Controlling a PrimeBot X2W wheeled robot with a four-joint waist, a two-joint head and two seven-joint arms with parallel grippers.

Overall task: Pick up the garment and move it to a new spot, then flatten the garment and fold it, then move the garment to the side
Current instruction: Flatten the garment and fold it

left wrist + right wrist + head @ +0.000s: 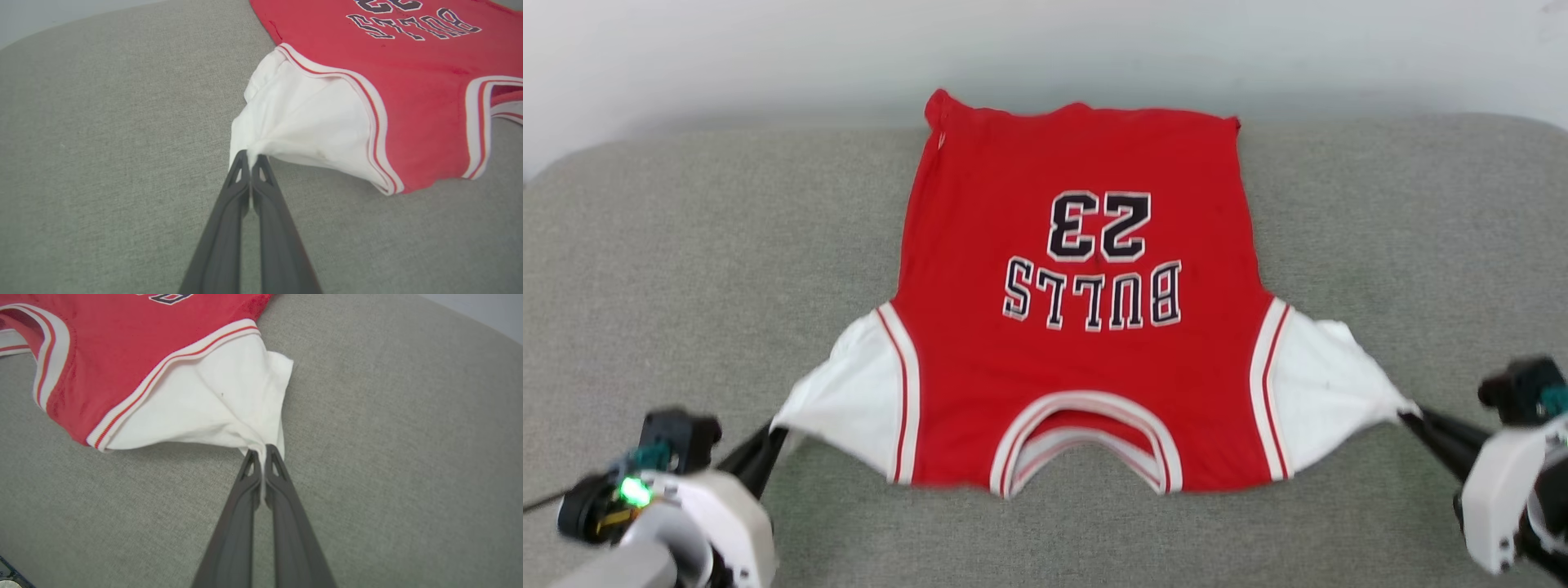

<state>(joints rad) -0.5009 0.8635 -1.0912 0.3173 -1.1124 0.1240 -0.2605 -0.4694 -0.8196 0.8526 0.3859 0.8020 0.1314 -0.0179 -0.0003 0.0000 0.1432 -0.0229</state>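
Observation:
The garment (pixel 1078 310), a red jersey with white sleeves and black "BULLS 23" lettering, lies spread flat on the grey cushioned surface (pixel 686 245), collar toward me. My left gripper (pixel 778 431) is shut on the tip of its left white sleeve (pixel 302 126), seen pinched between the dark fingers (pixel 229 204) in the left wrist view. My right gripper (pixel 1409 415) is shut on the tip of the right white sleeve (pixel 212 408), fabric bunched at its fingers (pixel 286 490). Both sleeves are drawn outward and taut.
The grey surface (pixel 1421 229) extends wide on both sides of the jersey. A pale wall (pixel 1045 41) rises behind its far edge, where the jersey's hem (pixel 1078 114) reaches.

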